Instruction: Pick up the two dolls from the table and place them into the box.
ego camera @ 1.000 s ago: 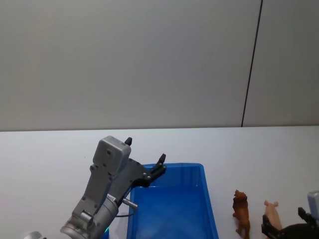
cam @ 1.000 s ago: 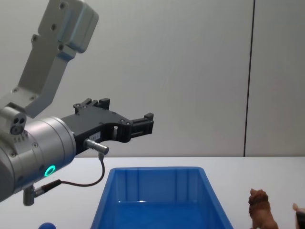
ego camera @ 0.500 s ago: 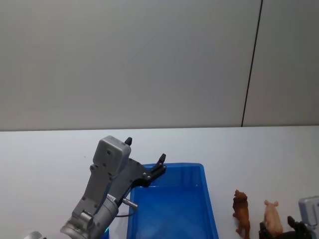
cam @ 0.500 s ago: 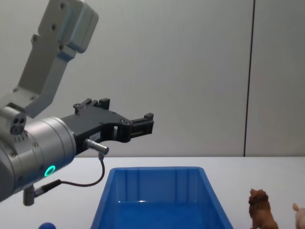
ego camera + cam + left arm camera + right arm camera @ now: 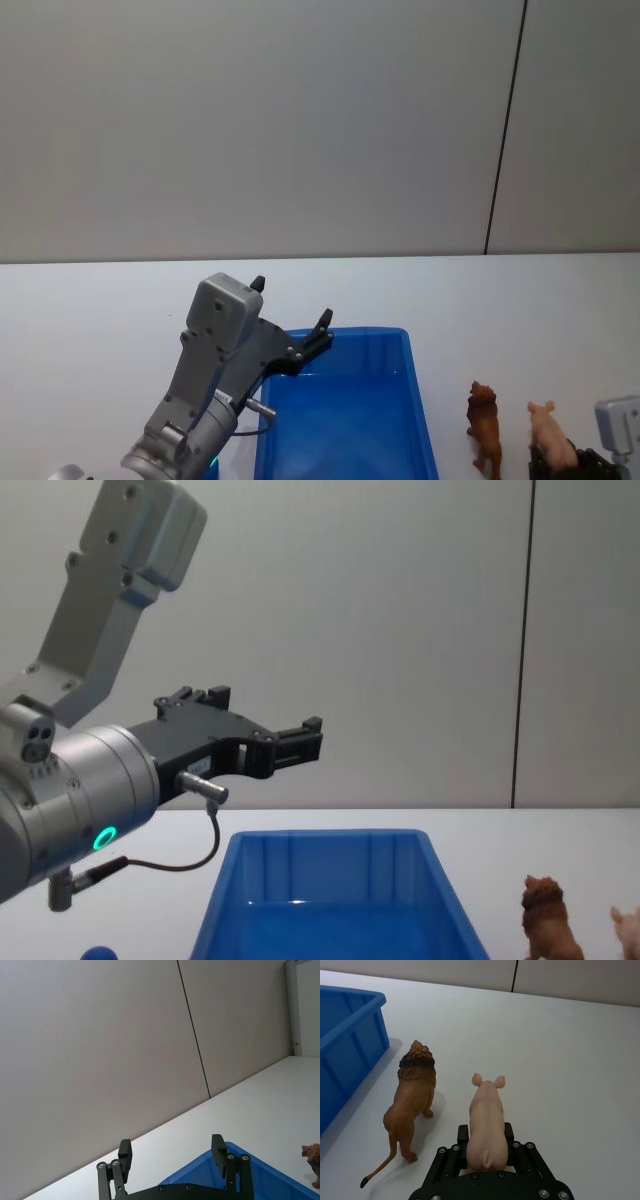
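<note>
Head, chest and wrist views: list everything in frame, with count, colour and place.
lion doll: 1, reddish-brown, standing on the table right of the box
pig doll: 1, pale pink, standing right of the lion doll
box: 1, bright blue, on the table
ball: 1, blue, on the table left of the box
table: 1, white
wall: grey, behind the table
left gripper: 1, black, open, raised over the box
right gripper: 1, black, around the pig doll's hindquarters

Seemingly a bare lab or test room: plain white table (image 5: 90, 300) across the lower frame, grey panelled wall (image 5: 250, 120) above, dark seam (image 5: 505, 130) upper right.
</note>
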